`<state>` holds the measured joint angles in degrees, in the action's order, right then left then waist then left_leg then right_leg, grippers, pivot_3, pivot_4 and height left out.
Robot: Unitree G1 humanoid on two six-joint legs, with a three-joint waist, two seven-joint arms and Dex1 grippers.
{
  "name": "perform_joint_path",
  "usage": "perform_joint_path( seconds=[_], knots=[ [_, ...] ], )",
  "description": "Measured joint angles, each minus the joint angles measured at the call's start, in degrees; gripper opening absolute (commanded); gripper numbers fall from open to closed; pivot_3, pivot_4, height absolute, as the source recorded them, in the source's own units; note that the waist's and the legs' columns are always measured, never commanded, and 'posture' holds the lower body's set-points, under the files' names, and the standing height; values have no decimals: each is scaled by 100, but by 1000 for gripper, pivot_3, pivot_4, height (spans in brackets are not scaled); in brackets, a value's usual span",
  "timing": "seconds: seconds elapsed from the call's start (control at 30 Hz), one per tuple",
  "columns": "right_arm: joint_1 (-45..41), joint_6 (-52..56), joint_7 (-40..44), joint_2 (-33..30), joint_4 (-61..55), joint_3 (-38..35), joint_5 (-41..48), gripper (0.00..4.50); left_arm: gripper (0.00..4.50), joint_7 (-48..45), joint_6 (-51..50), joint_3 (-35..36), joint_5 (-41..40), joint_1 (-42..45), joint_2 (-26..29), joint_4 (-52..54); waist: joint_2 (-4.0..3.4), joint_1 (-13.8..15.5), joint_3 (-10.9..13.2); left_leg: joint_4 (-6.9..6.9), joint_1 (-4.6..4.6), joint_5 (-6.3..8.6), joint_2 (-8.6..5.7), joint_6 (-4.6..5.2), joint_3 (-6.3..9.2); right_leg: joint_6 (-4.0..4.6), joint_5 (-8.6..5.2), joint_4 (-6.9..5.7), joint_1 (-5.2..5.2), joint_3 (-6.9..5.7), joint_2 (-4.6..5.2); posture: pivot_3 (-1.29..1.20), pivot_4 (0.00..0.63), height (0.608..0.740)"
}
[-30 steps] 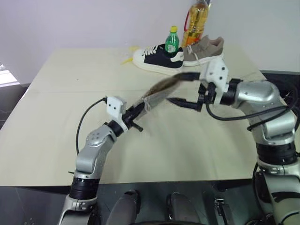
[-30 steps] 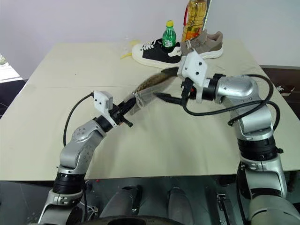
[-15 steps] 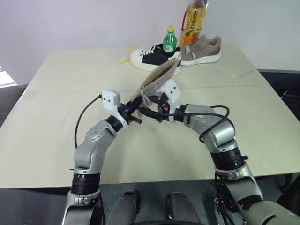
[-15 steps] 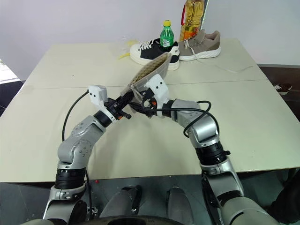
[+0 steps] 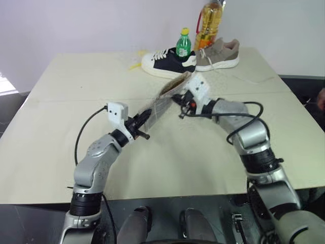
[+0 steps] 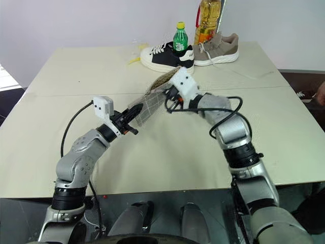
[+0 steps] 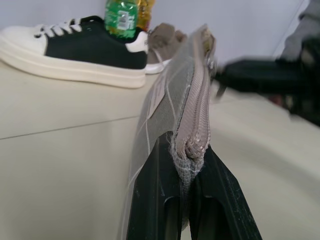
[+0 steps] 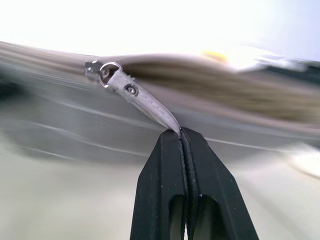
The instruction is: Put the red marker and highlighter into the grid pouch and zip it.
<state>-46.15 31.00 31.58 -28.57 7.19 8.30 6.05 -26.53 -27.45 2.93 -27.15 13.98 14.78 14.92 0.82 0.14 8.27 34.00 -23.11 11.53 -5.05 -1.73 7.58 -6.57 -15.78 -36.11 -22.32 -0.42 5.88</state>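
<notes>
The grid pouch hangs in the air over the table, slanting up and away from me. My left gripper is shut on its near end, and its fingers clamp the fabric just under the closed zipper. About midway along the pouch my right gripper is shut on the tip of the grey zipper pull tab. The pinch on the tab by the right gripper is plain in the right wrist view. The red marker and the highlighter are hidden.
At the back of the beige table stand a black-and-white sneaker, a grey sneaker, a green bottle and a tall oil bottle. A yellow scrap lies left of the shoes.
My right gripper swung in from the right to the pouch's near end, then moved along its edge to about the middle and shut on the pull tab. The left gripper kept its hold.
</notes>
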Motion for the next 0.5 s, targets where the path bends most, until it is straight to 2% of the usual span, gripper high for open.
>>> perform_joint_path(
  seconds=[0.07,0.33,0.43,0.5],
  knots=[
    [-214,-233,-110,-279,476,-212,-171,26,0,-99,61,18,41,-181,168,37,0,8,0,-4,0,0,0,0,0,0,0,3,0,0,1,0,150,734],
    [-144,-697,309,-356,686,-68,-270,26,0,-200,152,9,36,-433,343,245,0,-75,0,-7,-1,0,2,0,2,0,0,3,0,6,1,0,150,734],
    [360,-747,1054,-558,286,42,-113,858,1025,-216,150,87,18,-623,480,433,0,-78,0,-6,0,2,3,3,1,0,0,6,3,5,2,0,150,734],
    [633,-737,1402,-600,172,67,5,1808,1940,-219,124,106,11,-734,534,531,-2,-81,1,-6,-1,2,3,3,1,0,0,5,2,6,3,0,150,734]
  ],
)
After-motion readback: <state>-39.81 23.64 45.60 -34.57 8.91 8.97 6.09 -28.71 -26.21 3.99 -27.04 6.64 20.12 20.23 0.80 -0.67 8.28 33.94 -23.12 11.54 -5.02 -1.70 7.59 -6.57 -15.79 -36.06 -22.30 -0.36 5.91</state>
